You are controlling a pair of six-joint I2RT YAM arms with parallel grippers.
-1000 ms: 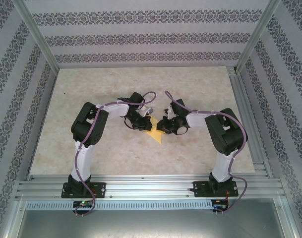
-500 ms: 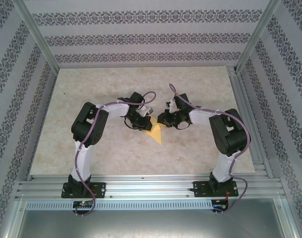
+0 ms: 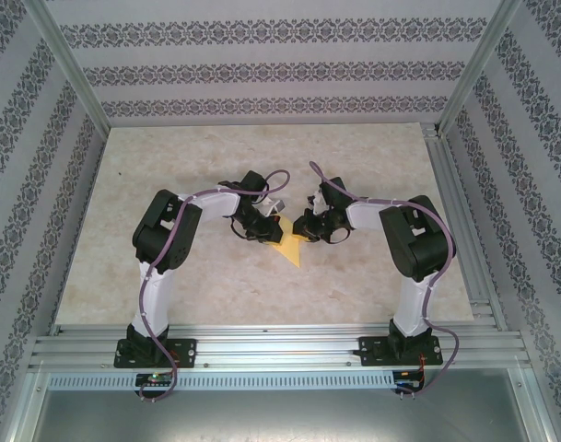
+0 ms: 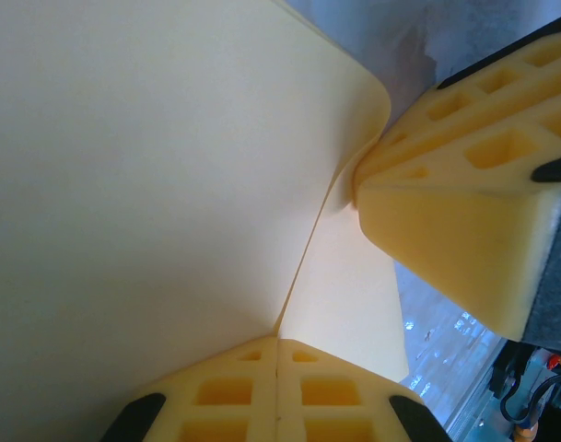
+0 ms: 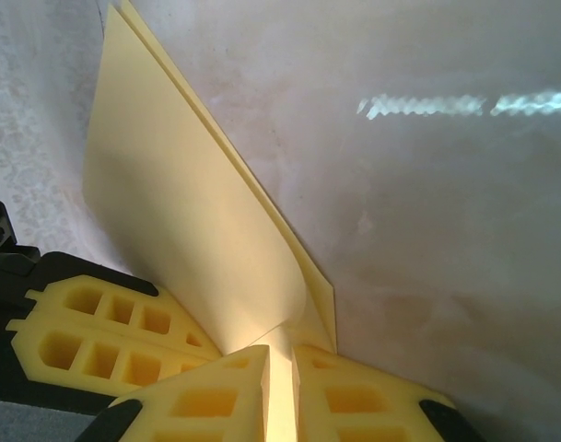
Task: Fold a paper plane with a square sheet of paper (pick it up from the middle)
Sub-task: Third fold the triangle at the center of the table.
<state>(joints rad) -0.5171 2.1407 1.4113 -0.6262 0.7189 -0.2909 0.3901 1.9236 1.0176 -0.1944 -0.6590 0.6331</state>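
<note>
— Two tools on one bit of paper? Where is it?

— Yes, both of mine. The square sheet of paper (image 3: 290,247) is between my two tools, at the middle of the desk (image 3: 197,166). From above it looks like a yellow pointed shape, with the point toward my bases. I can't tell if it touches the desk.

— Are your tools holding it?

— My left tool (image 4: 278,348) is pressed together on one edge of it. My right tool (image 5: 280,354) is part open around the paper, not gripping it, with a thin strip of yellow showing between its pads (image 5: 216,396). The two tools are very close to each other.

— Can it fly yet?

— Not yet, I think. The paper is not flat. I can see two layers lying on each other and a sharp line where it bends, so some folding looks done. But it is wide, not a slim dart.

— What is left?

— More folds, I think: make the nose pointy, fold the sides in and press the middle line. I can't tell how many folds are in it, because my tools hide part of it.
</note>
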